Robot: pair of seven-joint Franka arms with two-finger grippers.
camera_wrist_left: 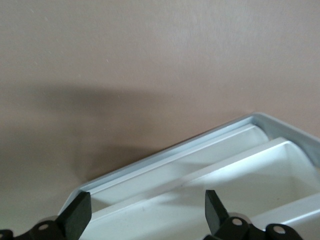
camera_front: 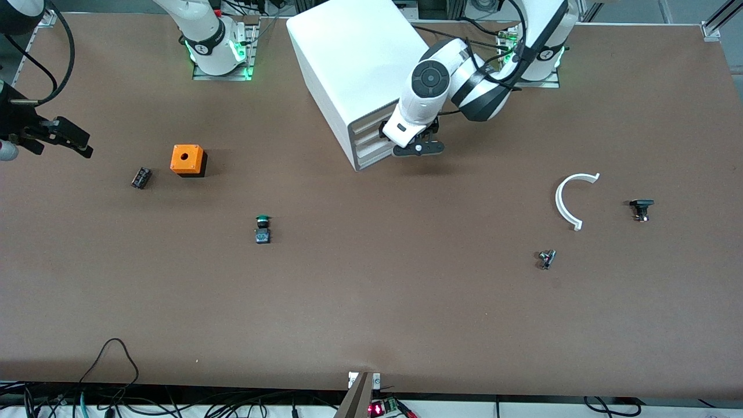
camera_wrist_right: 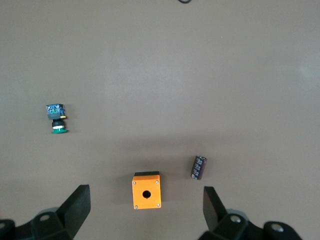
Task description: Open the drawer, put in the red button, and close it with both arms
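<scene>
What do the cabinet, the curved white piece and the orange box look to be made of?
Cabinet: probably moulded white plastic, judging by its smooth, slightly glossy, even-coloured walls.
Curved white piece: likely rigid plastic; thin, matte and uniformly white.
Orange box: seemingly plastic, with a saturated matte orange lid over a black base, a round hole in the top and small corner screws.

Brown table [camera_front: 371, 325] w/ black cables [camera_front: 116, 400] along near edge.
</scene>
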